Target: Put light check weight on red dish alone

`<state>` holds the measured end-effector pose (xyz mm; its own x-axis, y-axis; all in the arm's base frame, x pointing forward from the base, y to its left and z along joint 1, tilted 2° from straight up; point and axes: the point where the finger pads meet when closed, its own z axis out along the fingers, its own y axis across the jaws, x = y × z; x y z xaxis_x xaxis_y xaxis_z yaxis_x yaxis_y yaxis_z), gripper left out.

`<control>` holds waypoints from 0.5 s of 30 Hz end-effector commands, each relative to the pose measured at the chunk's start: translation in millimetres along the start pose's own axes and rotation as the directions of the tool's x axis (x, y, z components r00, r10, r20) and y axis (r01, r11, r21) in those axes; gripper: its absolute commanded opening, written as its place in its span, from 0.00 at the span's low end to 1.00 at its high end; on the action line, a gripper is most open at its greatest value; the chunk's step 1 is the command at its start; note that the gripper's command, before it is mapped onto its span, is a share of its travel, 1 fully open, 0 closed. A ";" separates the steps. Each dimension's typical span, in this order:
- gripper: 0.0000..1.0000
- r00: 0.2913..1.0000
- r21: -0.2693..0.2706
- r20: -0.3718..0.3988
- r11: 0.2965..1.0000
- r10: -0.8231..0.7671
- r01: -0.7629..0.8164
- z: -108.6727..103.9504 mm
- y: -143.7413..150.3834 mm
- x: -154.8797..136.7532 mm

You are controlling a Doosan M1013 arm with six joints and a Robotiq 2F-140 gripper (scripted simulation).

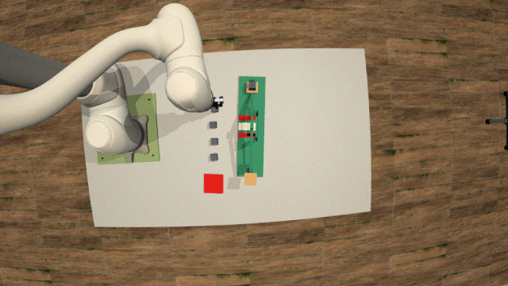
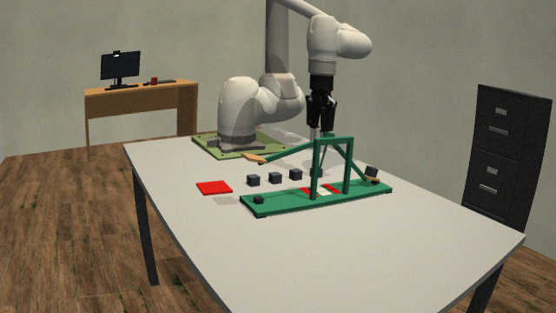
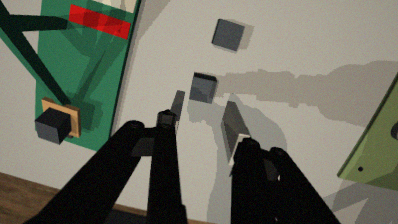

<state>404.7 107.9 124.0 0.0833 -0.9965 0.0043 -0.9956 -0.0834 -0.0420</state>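
Observation:
Four dark check weights stand in a row: the first [image 1: 214, 110] [image 2: 316, 172] [image 3: 203, 88], the second [image 1: 213, 125] [image 2: 295, 175] [image 3: 228, 35], the third [image 1: 214, 141] [image 2: 274, 177] and the fourth [image 1: 213, 157] [image 2: 253, 180]. Another weight [image 1: 252, 85] [image 2: 371, 171] [image 3: 53, 125] sits on the lowered pan of the tilted green balance [image 1: 258, 159] [image 2: 282, 204] [image 3: 50, 76]. The opposite pan [image 1: 250, 179] [image 2: 254, 157] is raised and empty. The pointer's tip is hard to make out. The red dish [image 1: 213, 183] [image 2: 214, 188] lies flat and empty. My gripper [image 1: 218, 102] [image 2: 319, 133] [image 3: 203, 108] is partly open and empty, above and beside the first weight.
The balance's upright frame [image 2: 349, 165] rises beside the weight row. The arm's green base plate [image 1: 155, 131] [image 2: 208, 145] [image 3: 372, 145] lies on the other side. The red dish is past the far end of the row from my gripper.

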 end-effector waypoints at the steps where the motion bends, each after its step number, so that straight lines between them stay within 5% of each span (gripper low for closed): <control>1: 0.35 1.000 0.000 0.000 1.000 0.000 0.000 0.0 0.0 0.0; 15: 0.35 1.000 0.000 0.000 1.000 0.000 0.000 3.3 0.0 0.0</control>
<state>404.8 107.9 122.0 0.0834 -0.9965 0.0042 -0.9956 -0.0835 -0.0420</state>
